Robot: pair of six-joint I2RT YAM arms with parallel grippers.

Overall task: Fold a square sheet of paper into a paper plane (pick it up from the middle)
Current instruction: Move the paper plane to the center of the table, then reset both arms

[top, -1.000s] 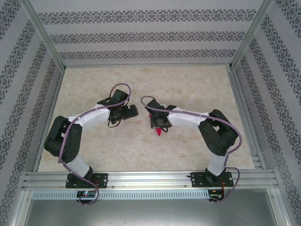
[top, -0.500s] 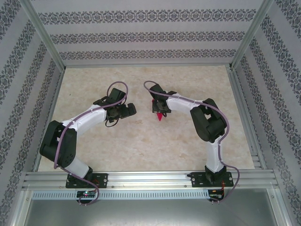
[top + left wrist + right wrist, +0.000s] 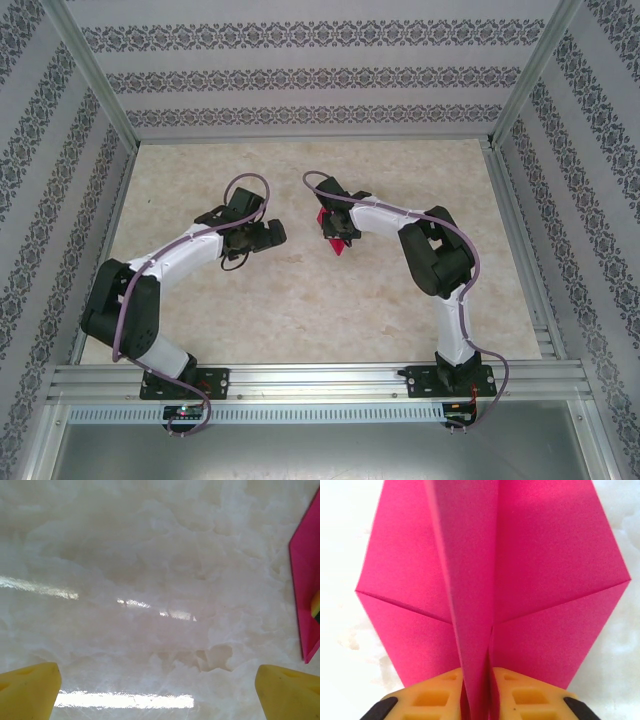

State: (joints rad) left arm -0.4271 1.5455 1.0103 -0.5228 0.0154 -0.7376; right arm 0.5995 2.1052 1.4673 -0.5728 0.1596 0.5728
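Observation:
The magenta-pink square sheet is folded into a paper plane (image 3: 338,238) with wings spread and a raised centre fold (image 3: 470,580). It sits low over the table's middle, its nose towards the near edge. My right gripper (image 3: 333,226) is shut on that centre fold: in the right wrist view the yellow fingers (image 3: 432,697) press it from both sides, and the gripper (image 3: 477,696) has the wings fanned out ahead of it. My left gripper (image 3: 270,234) hangs wide open to the plane's left, with only bare table between its tips (image 3: 160,692). The plane's edge (image 3: 305,580) shows at the right of the left wrist view.
The marble-patterned tabletop (image 3: 300,300) is fenced by aluminium rails and patterned walls (image 3: 300,75). The right arm's elbow (image 3: 435,260) is folded up to the right of the plane. The left arm's elbow (image 3: 120,310) sits near the left edge.
The right arm has carried the plane away from the near edge towards the table's middle, and its elbow has folded upward. The left arm drew back slightly, still open.

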